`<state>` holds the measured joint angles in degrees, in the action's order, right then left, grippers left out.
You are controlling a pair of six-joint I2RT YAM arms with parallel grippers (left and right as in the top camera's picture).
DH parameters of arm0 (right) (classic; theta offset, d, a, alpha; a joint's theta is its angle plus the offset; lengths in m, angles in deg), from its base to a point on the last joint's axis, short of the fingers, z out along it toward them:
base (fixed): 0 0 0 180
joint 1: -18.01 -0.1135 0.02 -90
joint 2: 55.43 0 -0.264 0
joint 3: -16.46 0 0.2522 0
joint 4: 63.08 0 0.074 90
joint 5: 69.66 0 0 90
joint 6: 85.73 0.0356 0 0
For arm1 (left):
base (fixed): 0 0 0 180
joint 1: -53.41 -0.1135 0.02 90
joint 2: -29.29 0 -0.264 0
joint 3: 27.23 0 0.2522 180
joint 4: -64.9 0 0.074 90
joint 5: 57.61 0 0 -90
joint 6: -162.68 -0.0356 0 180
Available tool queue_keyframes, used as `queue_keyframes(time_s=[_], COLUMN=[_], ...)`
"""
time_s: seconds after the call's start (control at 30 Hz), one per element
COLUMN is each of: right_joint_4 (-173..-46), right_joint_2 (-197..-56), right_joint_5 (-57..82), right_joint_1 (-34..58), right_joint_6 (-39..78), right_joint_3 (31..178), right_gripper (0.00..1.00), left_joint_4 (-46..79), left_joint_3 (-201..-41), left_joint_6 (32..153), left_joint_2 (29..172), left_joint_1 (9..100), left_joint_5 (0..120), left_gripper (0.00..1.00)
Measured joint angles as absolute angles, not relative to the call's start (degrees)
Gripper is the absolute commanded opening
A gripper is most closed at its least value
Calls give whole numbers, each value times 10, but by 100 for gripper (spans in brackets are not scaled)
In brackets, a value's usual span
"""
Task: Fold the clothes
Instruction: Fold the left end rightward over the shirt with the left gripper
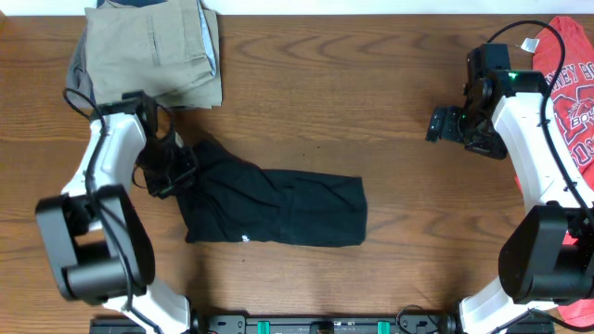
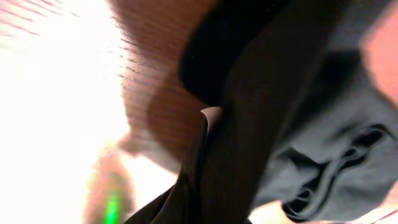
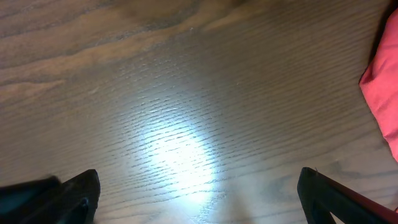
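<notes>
Mid-desk (image 1: 408,232), a little left of centre, lies the black T-shirt (image 1: 278,209), gathered into a long band running left to right, its small white logo (image 1: 243,238) at the near edge. At the band's far-left corner the left jaws are lifting the cloth, probably for another fold. The left wrist view is filled with dark fabric and the white neck label (image 2: 211,114), and the jaws are closed on the cloth. Well to the right, the right jaws hang wide apart over bare wood, holding nothing, likely parked out of the way. Open desk lies right of the shirt. The khaki trousers (image 1: 153,51) crowd the far-left corner, and the red T-shirt (image 1: 571,93) lies at the right edge.
</notes>
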<state>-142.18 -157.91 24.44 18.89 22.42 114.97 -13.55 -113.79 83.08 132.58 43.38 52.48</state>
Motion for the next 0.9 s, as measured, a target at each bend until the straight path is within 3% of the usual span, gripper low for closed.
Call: queue_keyframes(time_s=[0.23, 0.47, 0.9], right_joint_4=[-1422, -1422, -1422], right_joint_2=[-1579, -1579, -1579], right_joint_5=[245, 245, 244], right_joint_1=[189, 189, 189], right_joint_6=[224, 224, 224], right_joint_3=[1150, 1150, 1150], right_gripper=[99, 99, 99], left_joint_4=[-164, -153, -77], left_joint_3=[-1141, -1141, -1141], left_joint_6=[850, 897, 986], left_joint_2=[1186, 1089, 1172], left_joint_1=[493, 634, 831], left_joint_5=[513, 512, 512], left_gripper=[6, 6, 6])
